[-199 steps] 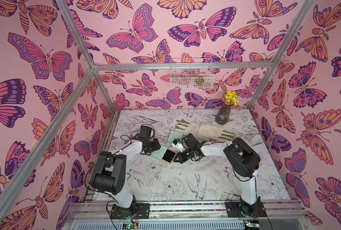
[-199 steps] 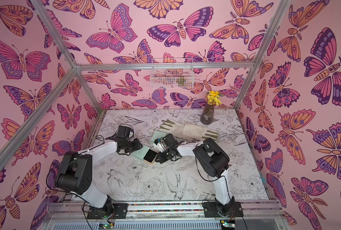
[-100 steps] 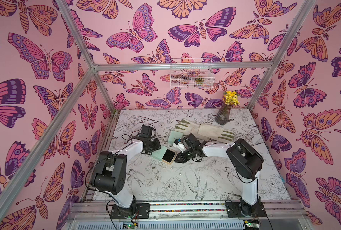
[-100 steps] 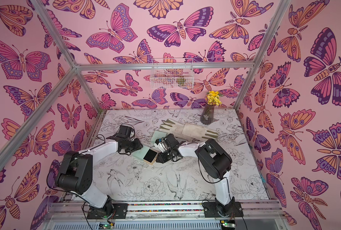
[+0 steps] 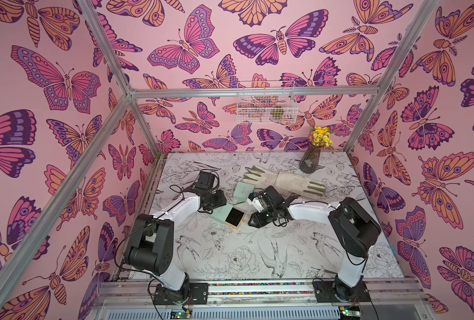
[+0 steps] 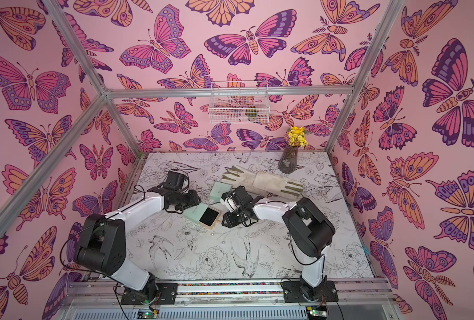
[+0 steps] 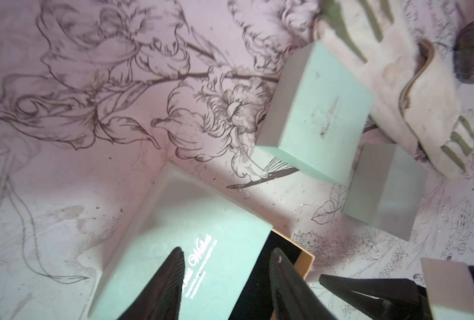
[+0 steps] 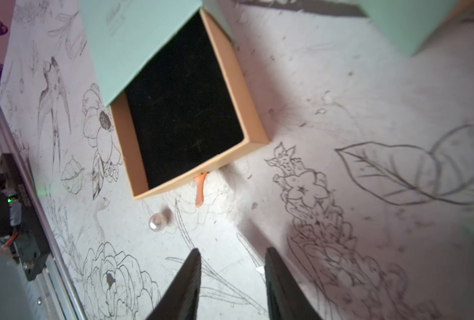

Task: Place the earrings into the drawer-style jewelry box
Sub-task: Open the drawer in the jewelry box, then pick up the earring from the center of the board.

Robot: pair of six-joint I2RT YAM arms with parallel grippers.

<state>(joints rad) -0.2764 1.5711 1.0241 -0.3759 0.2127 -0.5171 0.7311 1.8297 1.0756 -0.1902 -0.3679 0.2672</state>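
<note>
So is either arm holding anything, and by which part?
Nothing. The left end effector hangs open over the mint box; the right end effector, open, near a pearl earring.

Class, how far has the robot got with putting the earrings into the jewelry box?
Done: the drawer is pulled out, its black lining bare. In hand: nothing; left gripper and right gripper are open, empty. Left: a pearl earring lies on the table beside the drawer front, not yet inside.

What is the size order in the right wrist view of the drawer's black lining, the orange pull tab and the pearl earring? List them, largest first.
1. black lining, by far largest.
2. orange pull tab and pearl earring: too alike to rank; tab longer, pearl wider.
</note>
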